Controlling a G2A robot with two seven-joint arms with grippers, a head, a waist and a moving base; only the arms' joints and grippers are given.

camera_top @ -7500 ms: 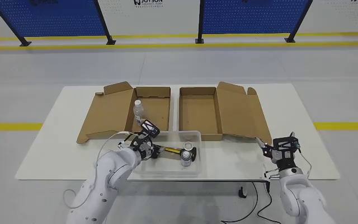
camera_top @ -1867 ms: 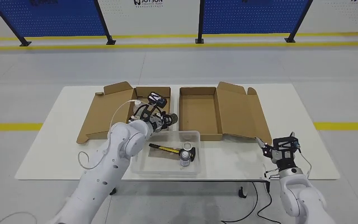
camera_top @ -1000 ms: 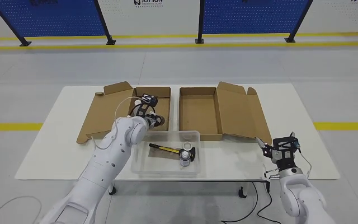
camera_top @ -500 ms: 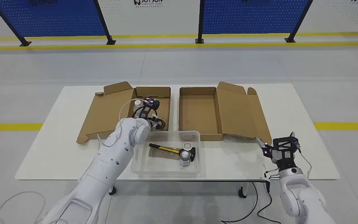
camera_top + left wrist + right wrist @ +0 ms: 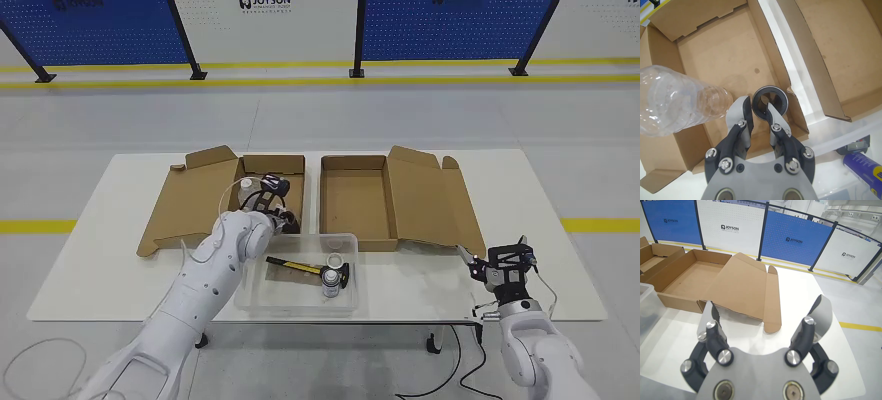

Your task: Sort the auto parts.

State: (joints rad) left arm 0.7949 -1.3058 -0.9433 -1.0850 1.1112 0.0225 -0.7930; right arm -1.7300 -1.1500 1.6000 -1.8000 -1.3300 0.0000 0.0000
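Now the left tool (image 5: pixel 757 101), nearly closed, lets go of the ring (image 5: pixel 784 102) on the box (image 5: pixel 725 56) floor, bottle (image 5: pixel 677 98) at 9 o'clock.

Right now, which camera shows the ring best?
The left wrist view: the ring is close up, released by the left claw in a box corner. In the top view the arm mostly hides it; the right wrist view faces the other box.
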